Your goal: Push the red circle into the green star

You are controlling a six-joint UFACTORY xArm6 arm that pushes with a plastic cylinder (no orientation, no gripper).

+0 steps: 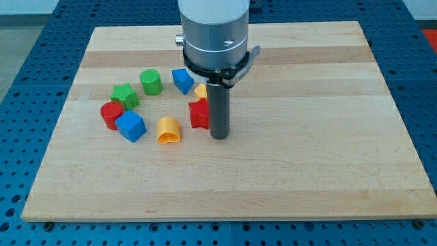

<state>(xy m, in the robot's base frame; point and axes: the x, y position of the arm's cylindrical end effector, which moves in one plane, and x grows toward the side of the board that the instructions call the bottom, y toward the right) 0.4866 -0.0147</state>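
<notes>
The red circle (110,114) sits at the view's left, touching the green star (125,95) just above and right of it. A blue cube (130,126) touches the red circle's lower right side. My tip (219,136) rests on the board near the middle, just right of a red star-shaped block (199,113). The tip is far to the right of the red circle and green star.
A green circle (151,82) lies right of the green star. A blue block (181,80) and a yellow block (201,91), partly hidden by the rod, lie above the red star. An orange-yellow arch-shaped block (168,130) lies left of the tip. The wooden board (328,137) has blue table around it.
</notes>
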